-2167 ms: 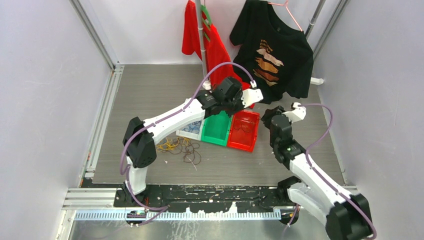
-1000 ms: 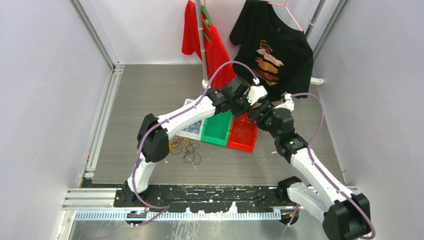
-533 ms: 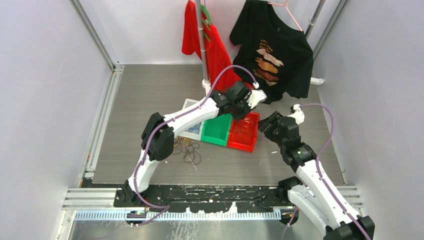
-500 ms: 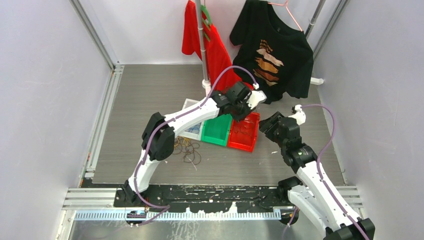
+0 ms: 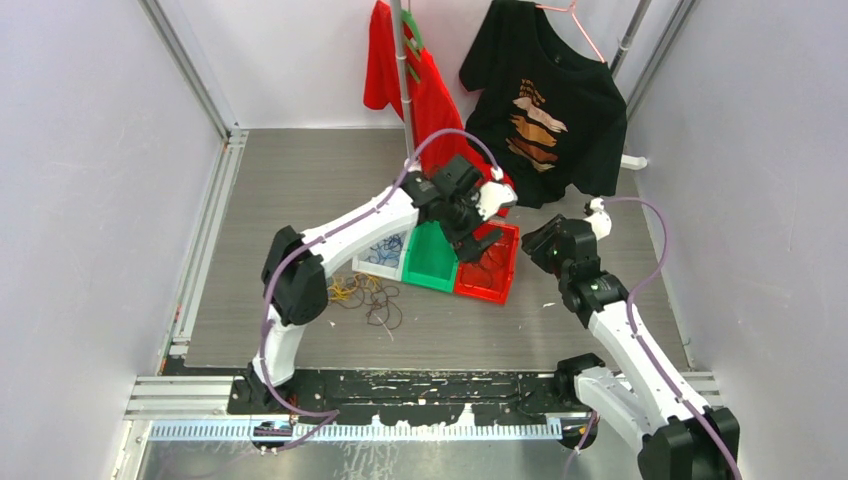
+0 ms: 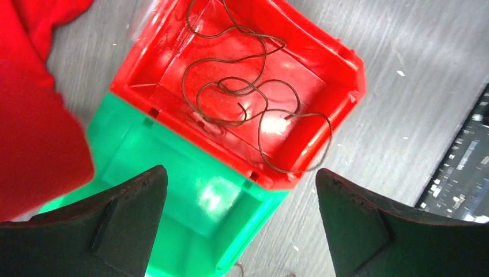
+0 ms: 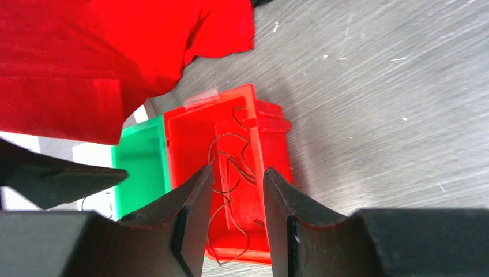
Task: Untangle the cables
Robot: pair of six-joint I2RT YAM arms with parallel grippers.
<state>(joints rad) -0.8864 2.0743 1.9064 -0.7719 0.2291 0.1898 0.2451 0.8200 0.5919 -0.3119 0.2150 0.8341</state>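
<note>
Top external view: the left arm reaches across a row of three bins at mid-table. The left gripper (image 5: 478, 238) hangs over the red bin (image 5: 495, 288) with its jaws spread wide and nothing in them. The left wrist view agrees. Its two fingers (image 6: 115, 225) stand far apart at the lower corners, and the seam between the red bin and the green bin (image 5: 430, 265) lies below the gap.

The brown cable (image 6: 254, 86) lies looped on the red bin's floor. One loop runs over the rim at the corner nearest the green bin. No finger touches it.

The right gripper (image 5: 532, 245) sits just beside the red bin, on the side away from the green bin. In the right wrist view its jaws stand at a narrow gap and grip nothing; the red bin shows through that gap.

The blue cables (image 5: 383, 250) lie in the white bin (image 5: 375, 272), partly hidden by the left arm. The loose cables (image 5: 362, 295), yellow and dark, lie tangled on the table (image 5: 300, 180) just in front of the white bin. The green bin holds nothing visible.

A red shirt (image 5: 425, 90) and a black shirt (image 5: 550, 100) hang at the back.
</note>
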